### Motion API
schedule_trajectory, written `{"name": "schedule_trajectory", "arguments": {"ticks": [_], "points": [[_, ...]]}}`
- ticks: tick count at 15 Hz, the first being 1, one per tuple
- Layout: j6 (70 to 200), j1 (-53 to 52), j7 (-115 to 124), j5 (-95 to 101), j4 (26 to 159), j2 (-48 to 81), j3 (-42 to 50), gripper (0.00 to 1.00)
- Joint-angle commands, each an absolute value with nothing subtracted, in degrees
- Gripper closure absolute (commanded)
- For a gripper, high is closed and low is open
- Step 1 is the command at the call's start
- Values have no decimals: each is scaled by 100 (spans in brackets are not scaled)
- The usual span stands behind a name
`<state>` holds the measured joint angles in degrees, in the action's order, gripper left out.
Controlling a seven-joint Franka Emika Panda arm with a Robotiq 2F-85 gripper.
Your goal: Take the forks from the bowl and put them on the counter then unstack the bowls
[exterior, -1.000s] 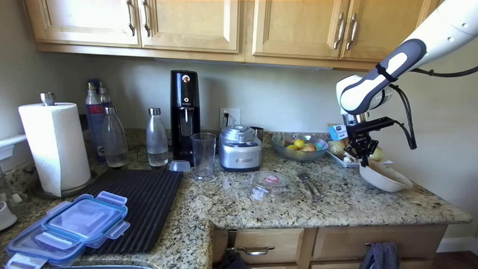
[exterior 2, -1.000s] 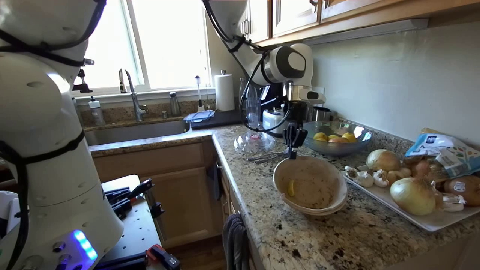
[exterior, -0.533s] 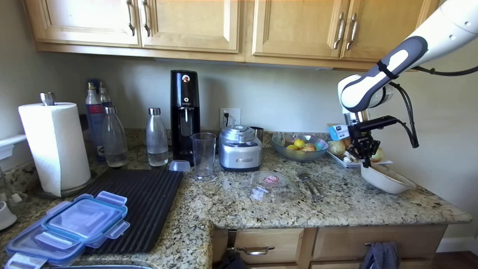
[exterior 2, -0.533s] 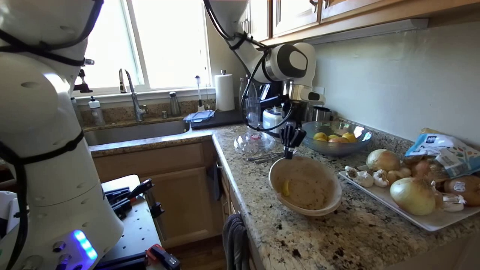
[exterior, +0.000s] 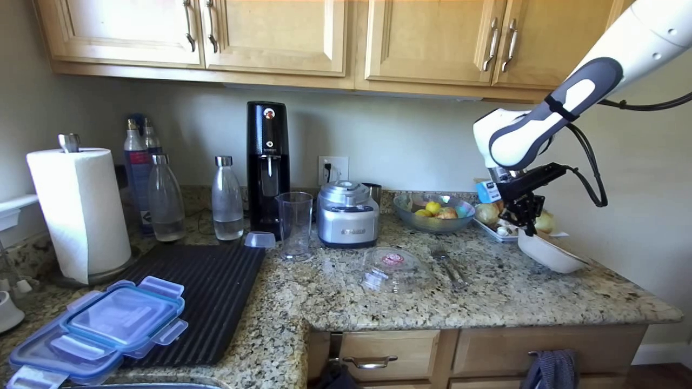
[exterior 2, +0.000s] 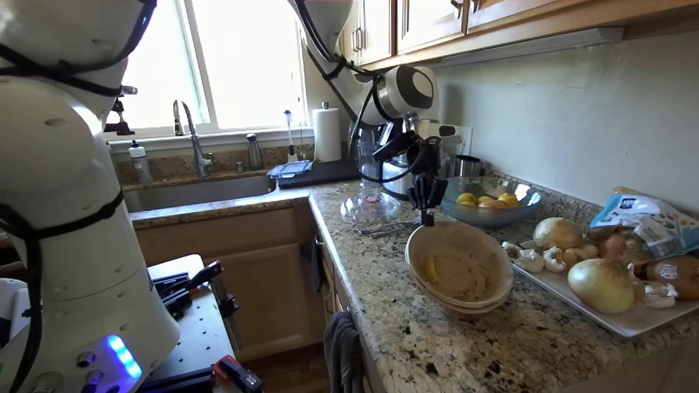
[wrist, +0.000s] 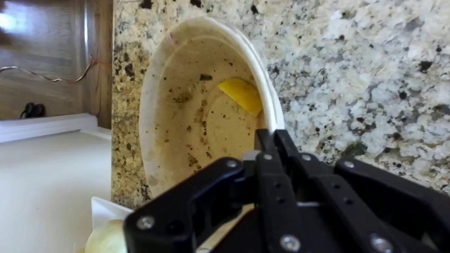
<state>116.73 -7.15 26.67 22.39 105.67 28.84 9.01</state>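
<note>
Gripper (wrist: 273,135) clamped on bowl (wrist: 175,119), red label (exterior: 392,259) unreadable, food processor (exterior: 346,219) lettering (exterior: 354,232) blurred

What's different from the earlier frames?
The tool tilted; the stacked bowls it grips by the rim shifted right and slightly up in an exterior view. Nothing newly grasped or released. Forks on the granite counter, fruit bowl and onions unmoved.

Forks (exterior: 449,268) on speckled granite counter (exterior: 519,305)
</note>
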Motion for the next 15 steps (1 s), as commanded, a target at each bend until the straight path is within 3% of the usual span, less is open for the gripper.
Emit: {"name": "schedule_trajectory", "arguments": {"ticks": [1,13,14,15], "points": [[11658,-989,3175,2891,10672,2787,982,93],[11635,-1184,4012,3348,10934,3041,828,94],[11645,-1181,4028,3300,10969,3039,804,69],[11672,-1132,3918,3177,11016,2981,736,68]]}}
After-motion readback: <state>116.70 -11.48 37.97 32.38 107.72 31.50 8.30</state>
